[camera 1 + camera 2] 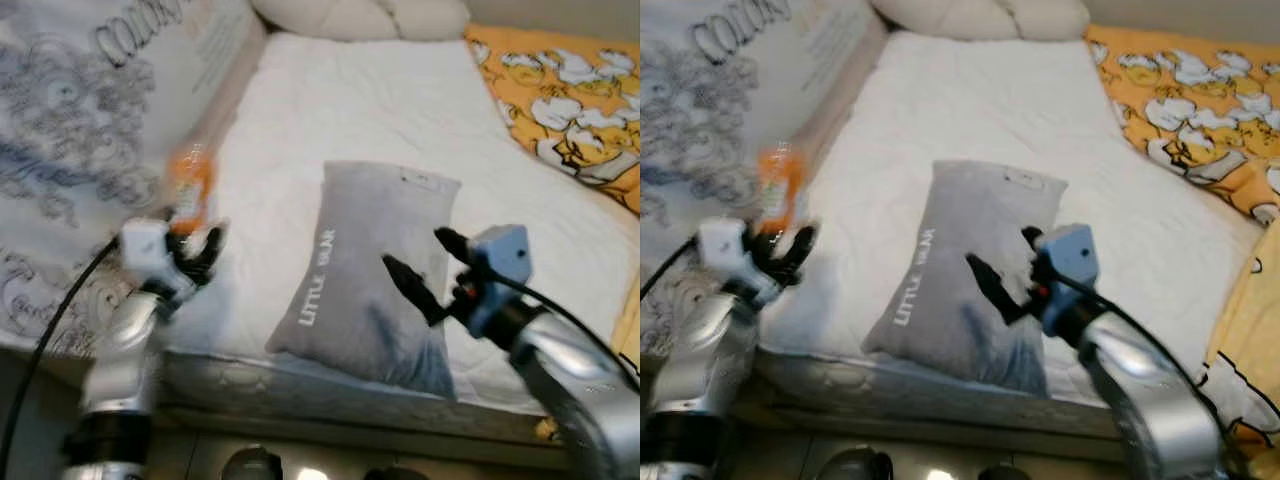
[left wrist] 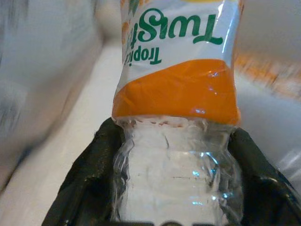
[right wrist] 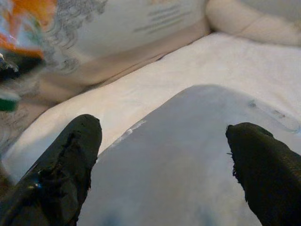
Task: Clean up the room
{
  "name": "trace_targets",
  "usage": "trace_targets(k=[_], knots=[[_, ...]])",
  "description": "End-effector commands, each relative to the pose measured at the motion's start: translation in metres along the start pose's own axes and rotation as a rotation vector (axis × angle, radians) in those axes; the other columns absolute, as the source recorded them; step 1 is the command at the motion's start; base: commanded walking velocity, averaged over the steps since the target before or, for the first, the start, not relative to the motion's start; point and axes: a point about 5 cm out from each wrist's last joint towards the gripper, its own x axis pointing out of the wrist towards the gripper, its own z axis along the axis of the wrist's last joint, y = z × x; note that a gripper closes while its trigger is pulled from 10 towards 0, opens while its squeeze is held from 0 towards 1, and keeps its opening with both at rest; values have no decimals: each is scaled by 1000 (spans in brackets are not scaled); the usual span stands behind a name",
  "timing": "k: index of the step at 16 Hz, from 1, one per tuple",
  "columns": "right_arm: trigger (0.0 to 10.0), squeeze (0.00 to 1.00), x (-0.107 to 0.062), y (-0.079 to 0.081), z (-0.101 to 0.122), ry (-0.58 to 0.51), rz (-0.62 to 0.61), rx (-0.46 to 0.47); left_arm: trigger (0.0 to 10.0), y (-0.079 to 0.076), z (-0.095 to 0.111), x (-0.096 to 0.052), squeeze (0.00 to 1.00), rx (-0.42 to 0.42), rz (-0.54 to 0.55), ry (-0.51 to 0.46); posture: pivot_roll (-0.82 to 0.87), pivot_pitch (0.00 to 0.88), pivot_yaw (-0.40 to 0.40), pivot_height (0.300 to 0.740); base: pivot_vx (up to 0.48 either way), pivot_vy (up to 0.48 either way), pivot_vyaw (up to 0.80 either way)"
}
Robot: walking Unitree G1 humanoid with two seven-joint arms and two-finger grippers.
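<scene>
Left end effector (image 1: 190, 250) grips the bottle (image 1: 187, 185) for removal; right end effector (image 1: 415, 265) hovers wide over the pillow (image 1: 370, 270) to grasp it.

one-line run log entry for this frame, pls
left claw: shut on orange-label bottle, at bed's left edge | right claw: open, over grey pillow | bed: white sheet

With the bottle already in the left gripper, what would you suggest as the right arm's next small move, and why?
Probably lower the right gripper onto the grey pillow and close. Its fingers are open and hover well above the pillow, which lies askew near the bed's foot edge. The left gripper is shut on the orange-labelled bottle, so that arm is occupied.
</scene>
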Motion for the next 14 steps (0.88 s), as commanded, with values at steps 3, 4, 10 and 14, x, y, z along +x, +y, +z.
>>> trace_targets(k=[3,4,10,14], knots=[[10000,0,5,-4,-16,-11,-179,63,10000,-28,20,-7,0,100,0,-59,47,0,14,740,0,0,0],[10000,0,6,-8,-22,-4,-241,76,10000,-38,15,-11,0,179,-28,-34,50,0,14,740,0,0,0],[10000,0,-1,-18,-44,26,-396,55,10000,-32,9,-37,0,219,113,69,63,0,16,740,0,-312,0],[10000,0,6,-11,-40,-25,-361,74,10000,-29,9,-42,0,242,131,101,68,0,23,740,0,-424,145]])
